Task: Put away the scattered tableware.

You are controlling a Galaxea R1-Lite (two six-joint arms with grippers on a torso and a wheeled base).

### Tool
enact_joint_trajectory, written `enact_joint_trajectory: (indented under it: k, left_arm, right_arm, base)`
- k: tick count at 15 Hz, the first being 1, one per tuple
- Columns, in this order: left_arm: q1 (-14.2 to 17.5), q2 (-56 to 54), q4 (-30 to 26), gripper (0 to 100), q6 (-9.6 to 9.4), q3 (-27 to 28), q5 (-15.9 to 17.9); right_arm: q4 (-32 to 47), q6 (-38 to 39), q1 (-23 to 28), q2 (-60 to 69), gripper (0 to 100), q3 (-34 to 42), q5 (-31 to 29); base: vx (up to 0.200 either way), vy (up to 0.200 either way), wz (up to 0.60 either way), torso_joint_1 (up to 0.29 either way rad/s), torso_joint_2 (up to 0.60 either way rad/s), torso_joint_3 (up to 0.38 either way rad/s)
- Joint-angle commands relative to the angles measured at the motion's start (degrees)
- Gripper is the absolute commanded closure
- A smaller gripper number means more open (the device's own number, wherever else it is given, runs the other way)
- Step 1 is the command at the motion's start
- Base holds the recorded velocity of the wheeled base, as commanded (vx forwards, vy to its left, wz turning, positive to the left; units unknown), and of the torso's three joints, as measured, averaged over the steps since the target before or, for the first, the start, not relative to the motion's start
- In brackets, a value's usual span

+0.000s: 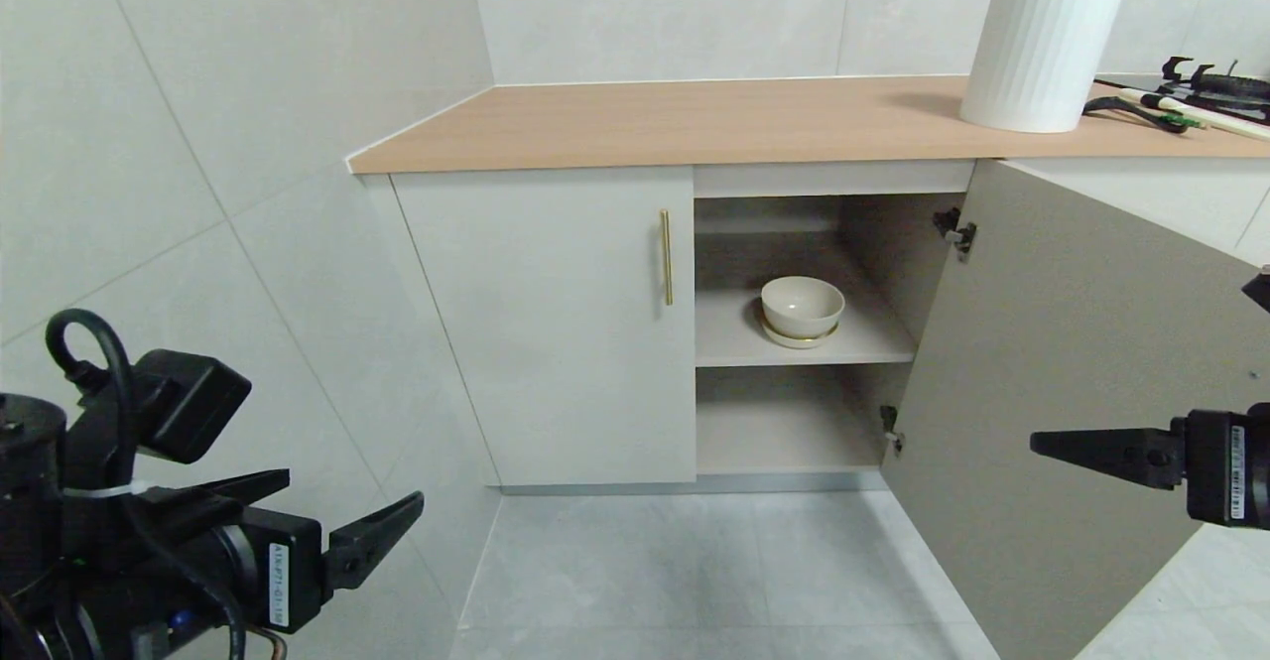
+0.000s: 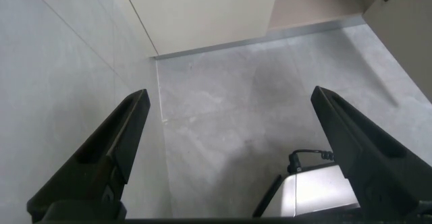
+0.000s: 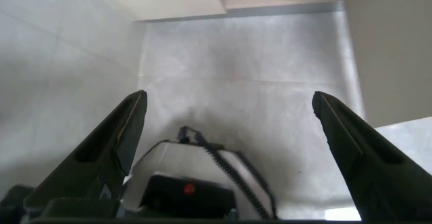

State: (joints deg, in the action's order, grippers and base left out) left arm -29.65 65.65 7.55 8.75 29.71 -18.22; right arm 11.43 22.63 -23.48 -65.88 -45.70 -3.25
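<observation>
the left fingers stand wide apart and hold nothing. the right fingers are also wide and empty. the cream bowl sits on a small plate on the cabinet shelf, well ahead of both fingers. the open door is near the right fingers.
</observation>
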Motion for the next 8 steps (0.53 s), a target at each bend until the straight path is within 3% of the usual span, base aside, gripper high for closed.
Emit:
enact_joint_trajectory:
  k: [1, 6, 8]
  left_arm:
    - [0.03, 0.18, 0.01, 0, 0.04, 0.0, -0.06]
    - [-0.06, 0.62, 0.01, 0, -0.05, 0.0, -0.06]
    - [0.03, 0.71, -0.08, 0, -0.05, -0.09, -0.06]
  right_arm:
    - [-0.1, -0.13, 1.07, -0.13, 0, 0.09, 0.0]
    - [-0.1, -0.21, 1.07, -0.04, 0, 0.09, 0.0]
    - [-0.1, -0.21, 1.07, -0.04, 0, 0.09, 0.0]
  base:
    - [0.0, 0.0, 0.0, 0.0, 0.0, 0.0]
    - [0.0, 0.0, 0.0, 0.0, 0.0, 0.0]
    - [0.0, -0.2, 0.0, 0.005, 0.0, 0.005]
